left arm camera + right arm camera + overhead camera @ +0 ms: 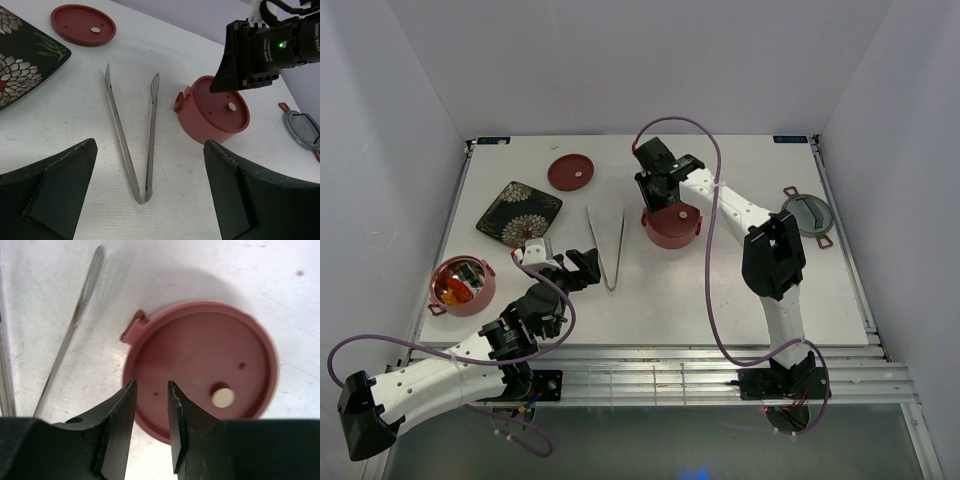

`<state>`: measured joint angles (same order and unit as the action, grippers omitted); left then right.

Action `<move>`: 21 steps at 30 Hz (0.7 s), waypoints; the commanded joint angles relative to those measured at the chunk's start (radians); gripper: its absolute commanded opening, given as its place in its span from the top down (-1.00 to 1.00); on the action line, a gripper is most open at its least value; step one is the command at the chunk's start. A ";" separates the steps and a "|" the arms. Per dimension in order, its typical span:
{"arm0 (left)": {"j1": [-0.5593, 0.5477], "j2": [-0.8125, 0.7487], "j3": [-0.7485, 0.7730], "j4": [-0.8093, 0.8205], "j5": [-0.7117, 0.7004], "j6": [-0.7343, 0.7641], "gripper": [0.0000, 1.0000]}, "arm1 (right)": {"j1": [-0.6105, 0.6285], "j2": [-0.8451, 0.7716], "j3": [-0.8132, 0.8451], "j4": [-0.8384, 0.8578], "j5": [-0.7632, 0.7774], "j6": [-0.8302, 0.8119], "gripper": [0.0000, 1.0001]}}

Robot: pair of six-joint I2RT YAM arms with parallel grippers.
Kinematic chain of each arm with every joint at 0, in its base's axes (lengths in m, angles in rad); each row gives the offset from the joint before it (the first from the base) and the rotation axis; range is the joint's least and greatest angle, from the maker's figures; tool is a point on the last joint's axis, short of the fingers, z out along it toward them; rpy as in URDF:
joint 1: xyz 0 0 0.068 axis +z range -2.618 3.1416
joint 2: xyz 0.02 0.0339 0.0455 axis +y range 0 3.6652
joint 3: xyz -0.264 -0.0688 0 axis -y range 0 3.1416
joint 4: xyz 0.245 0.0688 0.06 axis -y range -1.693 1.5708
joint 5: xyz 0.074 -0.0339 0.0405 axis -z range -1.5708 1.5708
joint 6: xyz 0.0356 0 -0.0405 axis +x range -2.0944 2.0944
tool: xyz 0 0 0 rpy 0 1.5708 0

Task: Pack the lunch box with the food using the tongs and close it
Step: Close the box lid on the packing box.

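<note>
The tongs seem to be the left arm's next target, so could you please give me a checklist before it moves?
1. Tongs lie free on the table, untouched: ok.
2. Left gripper wide open, facing them: ok.
3. Right gripper away from the tongs, above the lidded tier: ok.
4. Open tier uncovered, with food inside: ok.
5. More food on the plate: no.

Your left arm (450,370) low, reaching 2 o'clock; left tool (582,266) jaws spread wide, empty. Your right forearm (725,205) angled 10 o'clock; right tool (660,192) aimed down, jaws slightly parted.
</note>
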<state>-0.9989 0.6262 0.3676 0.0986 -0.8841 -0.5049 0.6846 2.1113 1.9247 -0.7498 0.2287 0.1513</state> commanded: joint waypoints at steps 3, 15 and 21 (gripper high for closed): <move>-0.004 -0.008 -0.006 0.009 -0.018 0.002 -0.96 | -0.062 -0.028 0.053 0.012 0.005 -0.027 0.27; -0.004 -0.005 -0.007 0.009 -0.026 0.002 -0.96 | -0.085 -0.004 -0.098 0.102 -0.075 -0.025 0.27; -0.004 -0.005 -0.007 0.009 -0.030 0.003 -0.96 | -0.100 -0.011 -0.124 0.102 -0.074 -0.022 0.27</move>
<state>-0.9989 0.6266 0.3676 0.0986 -0.9020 -0.5049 0.5957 2.1117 1.8126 -0.6773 0.1669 0.1379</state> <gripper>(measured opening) 0.979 0.366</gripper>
